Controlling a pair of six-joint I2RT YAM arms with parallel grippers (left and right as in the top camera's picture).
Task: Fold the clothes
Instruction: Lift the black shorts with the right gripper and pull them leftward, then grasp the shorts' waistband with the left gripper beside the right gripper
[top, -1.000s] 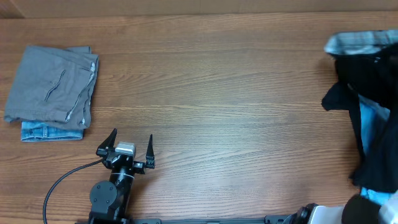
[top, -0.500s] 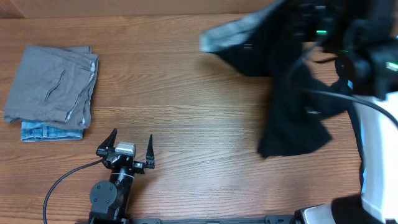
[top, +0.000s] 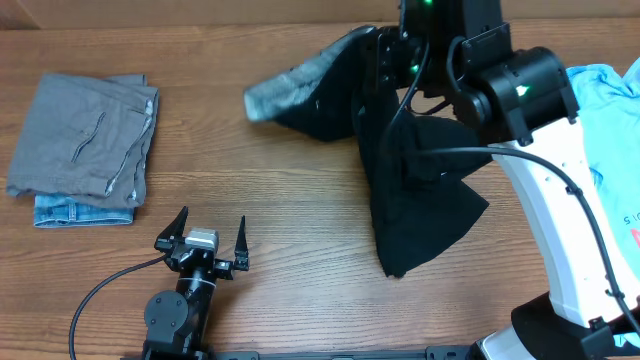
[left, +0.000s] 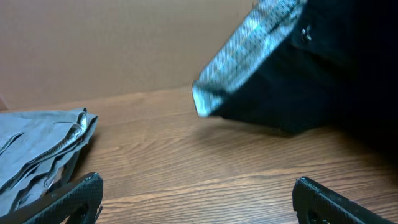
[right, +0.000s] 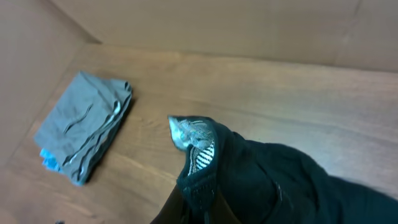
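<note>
My right gripper (right: 200, 198) is shut on the waistband of the black trouser-like piece (top: 420, 190). The piece hangs from it over the middle-right of the table, its lower end resting on the wood. Its pale grey inner lining (top: 285, 88) sticks out to the left and shows again in the left wrist view as the lining (left: 242, 56). A light blue T-shirt (top: 612, 110) lies at the right edge. At the far left sits a folded grey piece (top: 85, 135) on a denim piece (top: 80, 212). My left gripper (top: 212, 232) stands open near the front edge, nothing between its fingers (left: 68, 199).
The right arm (top: 520, 95) reaches across the right half of the table above the black piece. A black cable (top: 100, 290) runs from the left arm's base. A brown cardboard wall (left: 124, 43) stands behind the table's far edge.
The right arm has swung in from the right edge, carrying the black piece leftward to the table's middle. The blue T-shirt now lies uncovered at the right. The left arm has not moved.
</note>
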